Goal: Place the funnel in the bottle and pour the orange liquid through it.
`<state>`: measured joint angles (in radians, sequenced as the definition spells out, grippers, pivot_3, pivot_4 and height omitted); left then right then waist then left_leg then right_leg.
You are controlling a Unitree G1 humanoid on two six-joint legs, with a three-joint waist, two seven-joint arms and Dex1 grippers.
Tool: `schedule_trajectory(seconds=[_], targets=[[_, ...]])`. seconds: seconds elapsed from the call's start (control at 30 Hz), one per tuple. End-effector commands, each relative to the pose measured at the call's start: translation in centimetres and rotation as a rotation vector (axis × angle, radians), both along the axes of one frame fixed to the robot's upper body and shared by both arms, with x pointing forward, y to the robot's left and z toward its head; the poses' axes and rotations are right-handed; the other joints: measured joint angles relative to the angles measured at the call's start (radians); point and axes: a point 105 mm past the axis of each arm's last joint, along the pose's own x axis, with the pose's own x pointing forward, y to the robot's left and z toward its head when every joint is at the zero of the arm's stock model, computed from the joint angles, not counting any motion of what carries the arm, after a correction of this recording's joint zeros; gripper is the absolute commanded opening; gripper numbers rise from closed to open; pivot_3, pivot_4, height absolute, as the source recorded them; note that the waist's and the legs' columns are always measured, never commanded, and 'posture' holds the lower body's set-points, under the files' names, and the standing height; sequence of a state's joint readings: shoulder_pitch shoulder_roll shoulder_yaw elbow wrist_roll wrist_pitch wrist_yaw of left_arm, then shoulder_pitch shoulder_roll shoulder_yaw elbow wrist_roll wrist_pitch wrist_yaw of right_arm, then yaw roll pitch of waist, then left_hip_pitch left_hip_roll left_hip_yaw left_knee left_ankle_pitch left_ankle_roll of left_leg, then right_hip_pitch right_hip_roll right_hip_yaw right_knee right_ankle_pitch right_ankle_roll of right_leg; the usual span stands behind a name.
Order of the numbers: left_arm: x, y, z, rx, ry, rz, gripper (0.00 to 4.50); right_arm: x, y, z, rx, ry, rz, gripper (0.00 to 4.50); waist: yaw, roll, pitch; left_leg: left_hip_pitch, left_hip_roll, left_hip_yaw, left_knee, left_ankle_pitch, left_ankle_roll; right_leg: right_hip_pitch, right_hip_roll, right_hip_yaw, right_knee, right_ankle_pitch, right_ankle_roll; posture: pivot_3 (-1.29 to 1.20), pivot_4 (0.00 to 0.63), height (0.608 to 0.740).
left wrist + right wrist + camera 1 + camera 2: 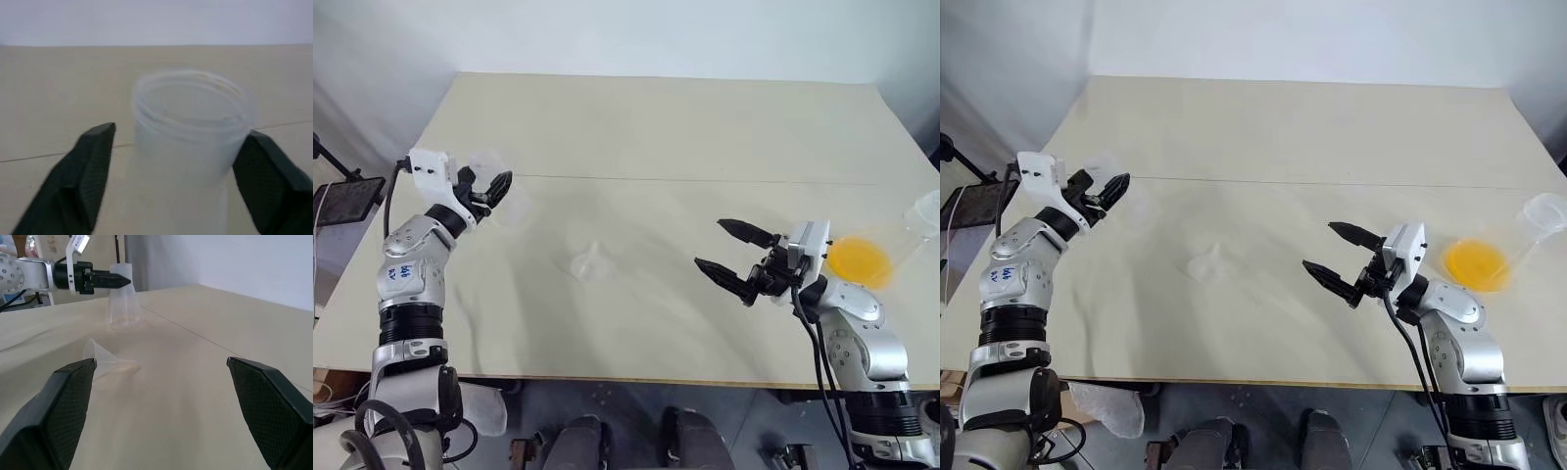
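Frosted translucent plastic bottle [190, 127] stands upright at desk [656, 137] far left, neck between L gripper [492, 193] fingers, seemingly not yet touching. R gripper [732, 254] spread wide, empty. Tiny clear funnel [590, 262] lies mid-desk (on its side). Orange liquid [859, 260] far right. Risk: off-centre closing tips the light bottle.

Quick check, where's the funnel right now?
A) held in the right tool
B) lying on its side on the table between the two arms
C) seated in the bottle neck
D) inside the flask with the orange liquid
B: the funnel lies tipped over on the table, between the arms, apart from the bottle and the empty right tool.
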<state>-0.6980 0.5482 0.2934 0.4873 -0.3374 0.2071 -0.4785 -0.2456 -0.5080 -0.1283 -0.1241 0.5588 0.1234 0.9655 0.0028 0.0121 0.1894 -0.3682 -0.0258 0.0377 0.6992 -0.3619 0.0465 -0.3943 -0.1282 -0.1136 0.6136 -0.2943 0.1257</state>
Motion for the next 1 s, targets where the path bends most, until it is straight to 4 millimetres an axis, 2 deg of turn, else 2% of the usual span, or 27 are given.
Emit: schedule_trajectory(seconds=[0.03, 0.13, 0.2, 0.3, 0.4, 0.5, 0.57, 0.63, 0.7, 0.8, 1.0], targets=[[-0.2, 0.2, 1.6, 0.028, -0.054, -0.013, 2.43, -0.5, -0.3, 1.2, 0.014, -0.067, -0.019, 4.5, 0.0, 0.0, 0.0, 0.0, 0.0, 0.0, 0.0, 0.0, 0.0, 0.0, 0.0, 0.0, 0.0, 0.0, 0.0, 0.0, 0.15, 0.74], [-0.5, -0.9, 2.7, 0.014, -0.101, -0.077, 2.38, -0.6, -0.5, 1.2, 0.016, -0.072, -0.03, 4.5, 0.001, 0.0, 0.0, 0.0, 0.0, 0.0, 0.0, 0.0, 0.0, 0.0, 0.0, 0.0, 0.0, 0.0, 0.0, 0.0, 0.15, 0.74], [-1.0, -2.8, 4.4, 0.017, -0.168, -0.179, 2.38, -0.7, -1.0, 1.2, 0.013, -0.078, -0.051, 4.5, 0.004, 0.0, 0.0, 0.0, 0.0, 0.0, 0.0, 0.0, 0.0, 0.0, 0.0, 0.0, 0.0, 0.0, 0.0, 0.0, 0.15, 0.74], [-2.0, -7.3, 6.9, 0.048, -0.252, -0.389, 2.38, -1.1, -2.2, 1.2, 0.001, -0.082, -0.101, 4.5, 0.021, -0.002, 0.001, -0.001, -0.001, -0.001, 0.001, 0.0, 0.0, 0.0, -0.001, -0.001, 0.0, 0.0, 0.0, 0.0, 0.15, 0.74], [-3.0, -12.7, 7.7, 0.108, -0.269, -0.627, 2.38, -2.1, -3.7, 1.0, -0.015, -0.073, -0.162, 4.5, 0.032, -0.002, 0.001, -0.002, -0.003, -0.002, 0.002, 0.001, 0.001, 0.001, -0.002, -0.001, -0.001, 0.001, 0.001, 0.0, 0.15, 0.74], [-4.0, -17.4, 7.0, 0.148, -0.237, -0.832, 2.38, -3.4, -5.0, 0.5, -0.034, -0.053, -0.217, 4.5, 0.034, -0.002, 0.001, -0.001, -0.005, -0.001, 0.001, 0.001, 0.002, 0.002, -0.003, 0.0, -0.002, 0.002, 0.004, 0.0, 0.15, 0.74], [-4.8, -21.3, 5.3, 0.196, -0.199, -0.997, 2.38, -4.8, -6.0, -0.1, -0.053, -0.036, -0.271, 4.5, 0.039, -0.002, 0.001, -0.001, -0.006, 0.0, 0.001, 0.002, 0.003, 0.002, -0.003, 0.001, -0.003, 0.003, 0.005, 0.0, 0.15, 0.74], [-5.1, -23.0, 4.4, 0.209, -0.18, -1.071, 2.38, -5.6, -6.4, -0.2, -0.06, -0.029, -0.303, 4.5, 0.042, -0.002, 0.001, -0.001, -0.006, 0.001, 0.001, 0.002, 0.004, 0.002, -0.003, 0.001, -0.003, 0.003, 0.005, 0.0, 0.15, 0.74], [-5.2, -25.3, 2.1, 0.239, -0.122, -1.133, 2.38, -6.6, -7.0, -0.3, -0.046, -0.03, -0.366, 4.5, 0.035, -0.002, 0.001, -0.002, -0.005, 0.004, 0.001, 0.003, 0.005, 0.002, -0.002, 0.002, -0.005, 0.003, 0.005, 0.0, 0.15, 0.74], [-5.1, -26.9, -0.1, 0.292, -0.102, -1.146, 2.38, -7.5, -6.9, -0.3, -0.032, -0.027, -0.406, 4.5, 0.026, -0.002, 0.001, -0.001, -0.005, 0.005, 0.0, 0.003, 0.005, 0.002, -0.001, 0.003, -0.005, 0.003, 0.005, 0.0, 0.15, 0.74], [-4.9, -27.8, -0.6, 0.313, -0.127, -1.138, 2.38, -7.9, -6.6, -0.3, -0.021, -0.027, -0.423, 4.5, 0.024, -0.002, 0.001, 0.0, -0.004, 0.007, 0.0, 0.003, 0.005, 0.001, -0.002, 0.006, -0.005, 0.003, 0.005, 0.0, 0.15, 0.74]])
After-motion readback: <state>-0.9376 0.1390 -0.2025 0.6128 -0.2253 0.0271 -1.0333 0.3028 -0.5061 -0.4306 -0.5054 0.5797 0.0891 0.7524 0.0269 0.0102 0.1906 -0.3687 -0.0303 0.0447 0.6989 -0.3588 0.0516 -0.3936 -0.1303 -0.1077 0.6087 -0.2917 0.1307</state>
